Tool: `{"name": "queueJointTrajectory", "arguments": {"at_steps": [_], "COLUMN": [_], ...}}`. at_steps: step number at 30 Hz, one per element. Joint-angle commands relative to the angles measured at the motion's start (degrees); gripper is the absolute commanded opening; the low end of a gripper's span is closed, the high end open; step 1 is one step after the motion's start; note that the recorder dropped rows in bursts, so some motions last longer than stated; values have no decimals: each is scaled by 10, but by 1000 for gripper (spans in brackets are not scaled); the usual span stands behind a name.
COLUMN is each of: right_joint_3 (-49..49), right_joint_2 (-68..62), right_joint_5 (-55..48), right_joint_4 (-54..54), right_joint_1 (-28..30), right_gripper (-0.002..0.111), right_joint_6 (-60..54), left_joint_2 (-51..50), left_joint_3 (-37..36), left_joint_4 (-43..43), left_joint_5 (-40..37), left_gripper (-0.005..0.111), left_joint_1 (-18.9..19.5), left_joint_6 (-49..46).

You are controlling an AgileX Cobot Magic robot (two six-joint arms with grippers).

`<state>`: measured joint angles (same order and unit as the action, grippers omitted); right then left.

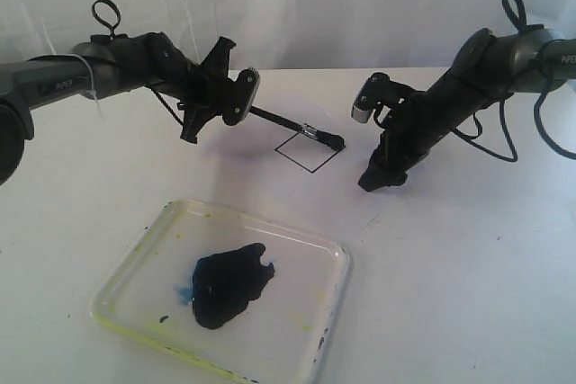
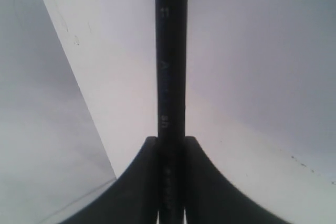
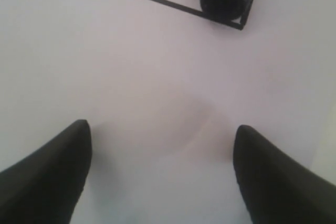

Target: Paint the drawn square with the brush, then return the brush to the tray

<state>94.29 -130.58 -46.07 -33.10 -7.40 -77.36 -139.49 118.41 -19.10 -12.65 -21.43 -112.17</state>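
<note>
White tabletop (image 1: 468, 258); tray (image 1: 297, 299) at exterior view's near left, dark puddle (image 1: 229, 283) mid-tray, well apart from the square. Left end effector (image 1: 238, 101) clamped tight on the brush (image 1: 286, 122) handle, fingers (image 2: 136, 182) pressed against both sides of it; right end effector (image 1: 378, 177) gaping wide, holding nothing, tips down near the tabletop just right of the square. Brush slants down from left end effector, dark tip at the square's (image 1: 309, 150) far-right corner, just inside the outline; rest of the square is blank.
</note>
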Motion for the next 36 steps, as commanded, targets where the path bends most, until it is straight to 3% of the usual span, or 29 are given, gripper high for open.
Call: {"name": "queueJointTrajectory", "arguments": {"at_steps": [1, 36], "right_joint_3": [-6, -6], "right_joint_2": [-9, -9], "right_joint_5": [4, 9], "right_joint_4": [11, 12], "right_joint_1": [-1, -1], "right_gripper": [70, 70], "right_joint_6": [-4, -4], "left_joint_2": [-4, -10], "left_joint_3": [4, 4], "left_joint_4": [4, 12], "left_joint_5": [20, 25], "left_gripper": [0, 0], "left_joint_1": [-5, -9], "left_joint_6": [-87, -87]}}
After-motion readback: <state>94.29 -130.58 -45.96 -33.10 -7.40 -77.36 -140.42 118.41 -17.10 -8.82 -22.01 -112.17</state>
